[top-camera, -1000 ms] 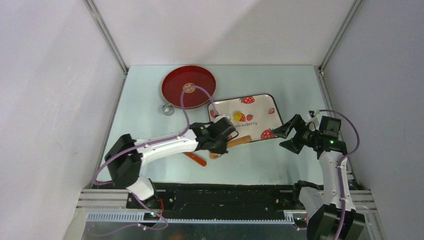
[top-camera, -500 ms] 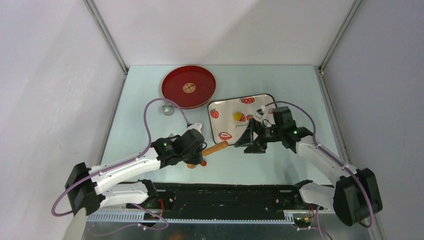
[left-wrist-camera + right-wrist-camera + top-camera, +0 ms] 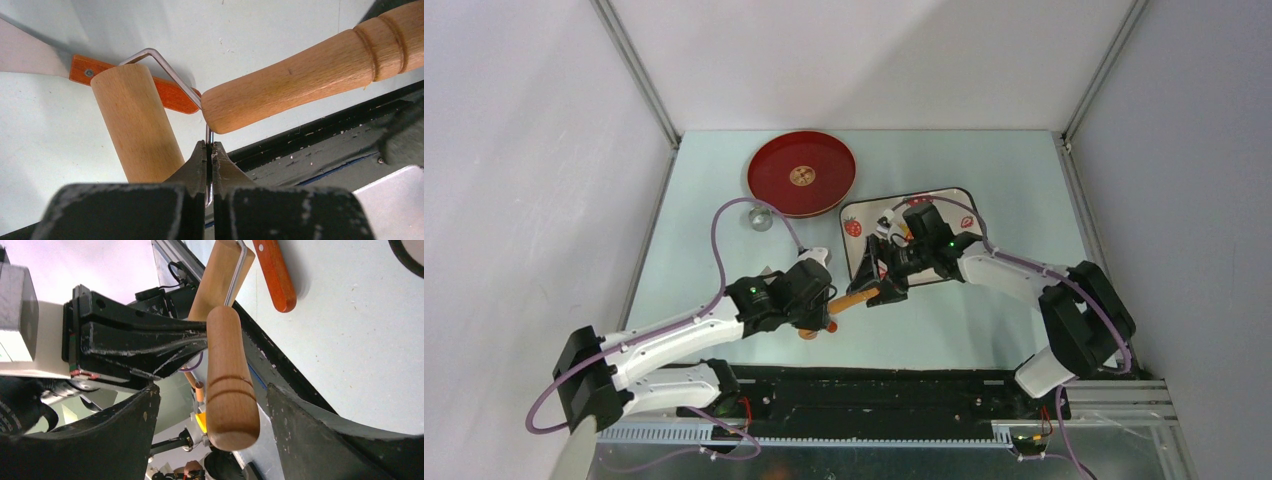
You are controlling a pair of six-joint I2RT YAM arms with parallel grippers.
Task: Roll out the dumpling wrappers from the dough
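Note:
The tan wooden roller [image 3: 856, 297] is held off the table near the tray's front left corner. My left gripper [image 3: 210, 146] is shut on the roller's metal wire frame [image 3: 165, 65], between the drum [image 3: 135, 125] and the handle [image 3: 310, 82]. My right gripper [image 3: 225, 435] is open, with its fingers [image 3: 130, 440] on either side of the handle's end [image 3: 231, 390], not touching it. In the top view the right gripper [image 3: 879, 283] is at the handle tip and the left gripper [image 3: 822, 300] is just left of it. The dough is barely visible and the wrappers are not visible; the right arm covers the tray's middle.
A strawberry-printed tray [image 3: 949, 203] lies under the right arm. A red plate [image 3: 802, 175] is at the back, and a small metal ring cutter [image 3: 759, 218] lies left of it. A spatula with an orange handle [image 3: 165, 95] lies on the table beneath the roller.
My left arm pulled the roller back off the tray, then stayed still. My right arm swung left across the tray and brought its open jaws around the handle's end.

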